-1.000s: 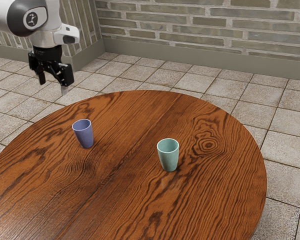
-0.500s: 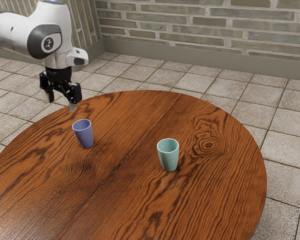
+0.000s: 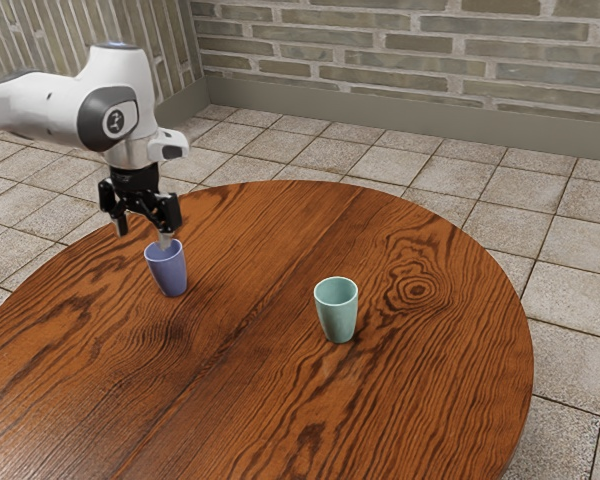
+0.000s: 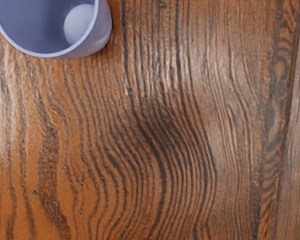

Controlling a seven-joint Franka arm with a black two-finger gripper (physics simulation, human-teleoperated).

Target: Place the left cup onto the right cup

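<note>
furniture: round table (image 3: 280, 400), reddish wood, dark grain | floor (image 3: 540, 200): beige stone tiles, grey joints | far wall (image 3: 430, 50): grey-tan brick | left wall (image 3: 40, 30): same brick | baseboard (image 3: 380, 110): grey, along both walls

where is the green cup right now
In the exterior view the green cup stands upright near the wooden table's middle, on the exterior view's right of the blue cup.

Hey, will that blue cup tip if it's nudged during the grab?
Possibly: the blue cup stands upright on a base narrower than its rim, so a side nudge may tip it. Empty and thin-walled, it's probably light.
</note>
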